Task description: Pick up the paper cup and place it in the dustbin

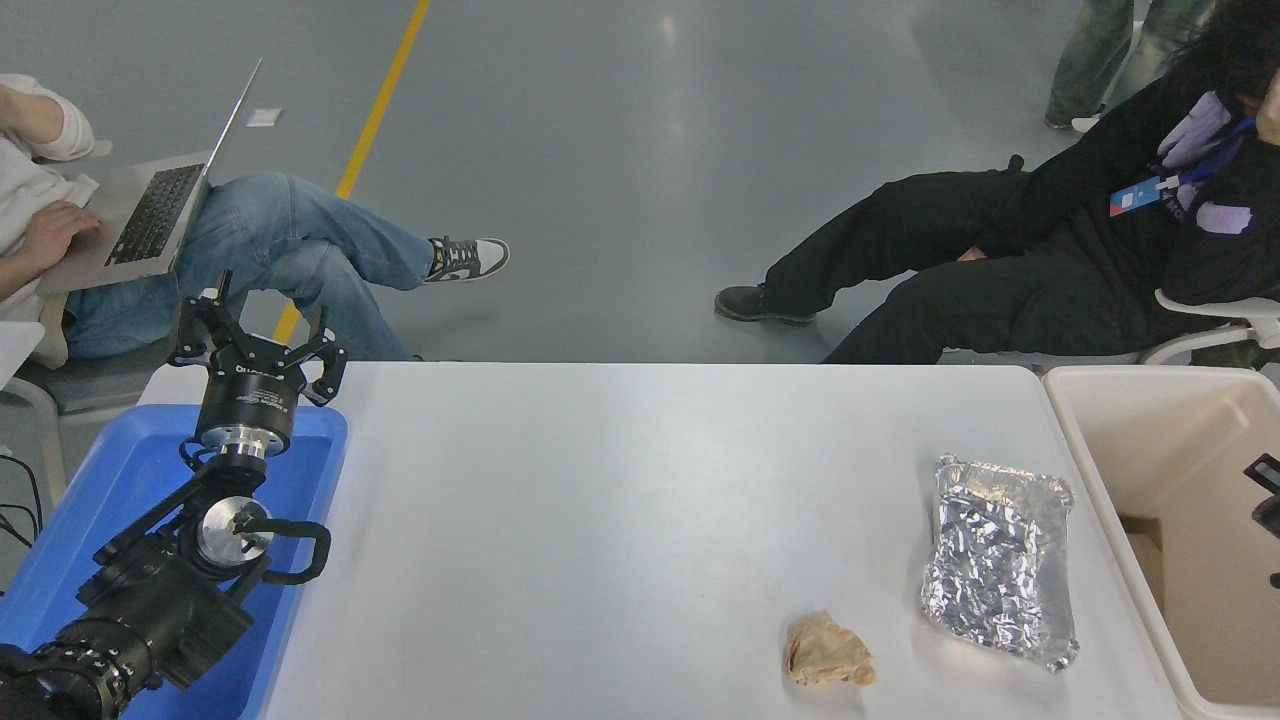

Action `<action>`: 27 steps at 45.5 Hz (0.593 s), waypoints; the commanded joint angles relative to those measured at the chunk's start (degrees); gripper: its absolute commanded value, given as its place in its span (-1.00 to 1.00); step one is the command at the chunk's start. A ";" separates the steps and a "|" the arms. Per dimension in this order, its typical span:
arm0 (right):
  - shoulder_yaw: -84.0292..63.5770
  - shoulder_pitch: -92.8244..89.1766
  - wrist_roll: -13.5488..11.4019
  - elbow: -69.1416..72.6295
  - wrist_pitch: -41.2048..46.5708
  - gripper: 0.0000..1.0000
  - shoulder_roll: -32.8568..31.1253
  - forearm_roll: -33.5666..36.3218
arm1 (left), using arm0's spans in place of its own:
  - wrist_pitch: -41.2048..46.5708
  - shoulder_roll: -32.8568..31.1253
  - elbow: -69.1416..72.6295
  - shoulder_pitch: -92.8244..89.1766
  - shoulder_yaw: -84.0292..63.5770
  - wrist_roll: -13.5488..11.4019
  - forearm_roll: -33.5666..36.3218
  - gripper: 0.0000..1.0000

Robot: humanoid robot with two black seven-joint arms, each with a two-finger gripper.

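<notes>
No paper cup anywhere on the table [600, 500]; dustbin [1150, 440] at right. Light, crushable, best pinched gently mid-wall. Left gripper [255, 345] parked far left, jaws spread; right gripper [1265, 495] barely visible, jaws unreadable.

The left arm [150, 590] is matte black and chunky, with a ribbed collar low down, a black cable loop at its side and a round silver disc at the wrist. A silver ring sits under the black drum of the left gripper [255, 345], whose thin black fingers [205, 320] are angular linkages; faint white lettering there is too small to read.
</notes>
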 commanded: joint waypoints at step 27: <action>-21.10 46.44 0.05 37.92 25.15 1.00 -4.71 0.39 | 0.01 -0.01 -0.05 0.00 0.00 0.00 0.06 0.98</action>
